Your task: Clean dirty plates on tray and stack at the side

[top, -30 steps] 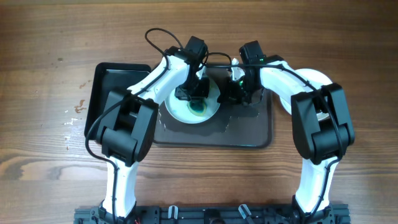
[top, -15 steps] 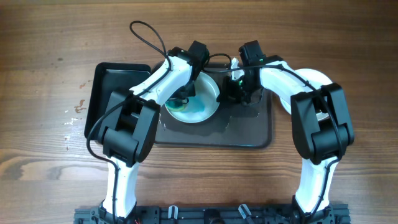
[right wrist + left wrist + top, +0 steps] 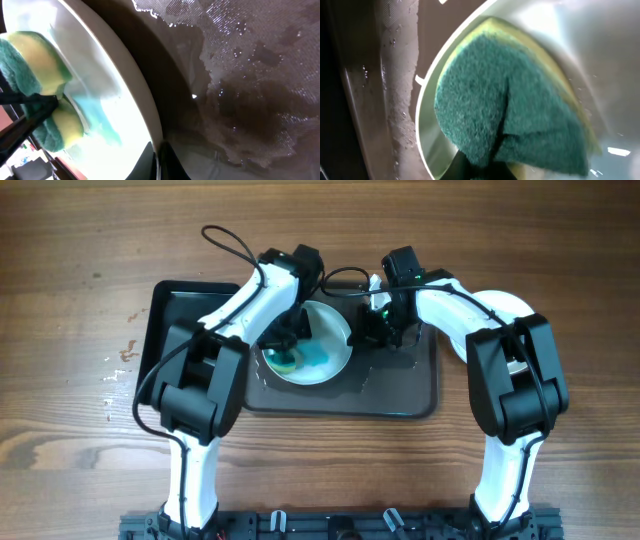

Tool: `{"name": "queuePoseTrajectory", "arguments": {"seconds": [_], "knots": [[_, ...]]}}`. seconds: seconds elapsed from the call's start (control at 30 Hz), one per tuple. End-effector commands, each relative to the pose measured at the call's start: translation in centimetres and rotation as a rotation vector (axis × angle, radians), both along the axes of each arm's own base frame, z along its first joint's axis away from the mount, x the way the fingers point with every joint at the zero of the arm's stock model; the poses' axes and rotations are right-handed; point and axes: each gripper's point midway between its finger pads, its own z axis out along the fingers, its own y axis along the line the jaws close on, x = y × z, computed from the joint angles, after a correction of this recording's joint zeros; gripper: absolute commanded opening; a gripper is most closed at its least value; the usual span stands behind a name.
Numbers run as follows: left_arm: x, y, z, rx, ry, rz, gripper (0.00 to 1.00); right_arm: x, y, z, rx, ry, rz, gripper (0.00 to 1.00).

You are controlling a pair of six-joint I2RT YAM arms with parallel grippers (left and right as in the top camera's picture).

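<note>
Plate: a single pale plate (image 3: 335, 330) sat on the left half of the tray, apparently tipped, in much the same spot as a second before.
Smear: the blue smear (image 3: 320, 358), covered by the sponge a second earlier, now showed as a pale wash across the plate's middle.
Sponge: a green-and-yellow sponge (image 3: 284, 361) pressed against the plate's left side, having slid there from the centre; the left wrist view showed its green face folded against the white surface.
Left claw: the left claw (image 3: 290, 345) was clamped on the sponge, and its wrist and looping cable had swung leftward since the earlier picture.
Right claw: the right claw (image 3: 374, 330) was pinched narrow at the plate's right rim, its arm unmoved over the last second.
Tray: the dark grey-brown tray (image 3: 400, 395) lay wet and glistening beneath the plate, as the right wrist view showed.
Black tray: a smaller black tray (image 3: 165, 320) stood just beside the tray's left edge, unchanged.
Bench: the wooden bench (image 3: 80, 430) carried both trays.
</note>
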Motion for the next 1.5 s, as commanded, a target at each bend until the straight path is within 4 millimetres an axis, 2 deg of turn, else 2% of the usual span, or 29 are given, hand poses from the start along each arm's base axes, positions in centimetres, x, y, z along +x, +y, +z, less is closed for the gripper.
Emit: {"name": "queuePoseTrajectory", "arguments": {"seconds": [0.0,0.1,0.23,0.37,0.53,0.63,0.9,0.97,1.13,1.47], "knots": [[2.7,0.6,4.4,-0.109,-0.106,0.051,0.04,-1.1,-1.1,-2.5,-0.062,0.050,-0.002,0.05],[3.9,3.0,5.9,-0.122,-0.149,0.121,0.04,-1.1,-1.1,-2.5,-0.062,0.051,-0.002,0.04],[4.4,6.0,6.1,-0.116,-0.151,0.202,0.04,-1.0,-1.3,-2.3,-0.074,0.047,-0.013,0.05],[4.6,7.3,6.1,-0.112,-0.151,0.235,0.04,-0.5,-2.4,-1.7,-0.144,0.013,-0.035,0.04],[4.8,7.4,6.1,-0.114,-0.158,0.237,0.04,0.3,-5.1,0.8,-0.303,-0.085,-0.065,0.04],[4.9,7.3,6.1,-0.115,-0.163,0.236,0.04,0.7,-6.9,3.3,-0.395,-0.162,-0.086,0.04],[4.9,7.2,6.1,-0.117,-0.165,0.234,0.04,1.1,-9.8,9.1,-0.605,-0.361,-0.129,0.04],[4.9,7.2,6.1,-0.117,-0.165,0.232,0.04,1.0,-10.2,11.2,-0.682,-0.442,-0.132,0.04],[4.9,7.1,6.1,-0.117,-0.165,0.230,0.04,0.5,-10.1,13.8,-0.784,-0.551,-0.124,0.04],[4.9,7.1,6.0,-0.116,-0.163,0.230,0.04,-0.6,-9.5,16.3,-1.018,-0.707,-0.034,0.04]]}}
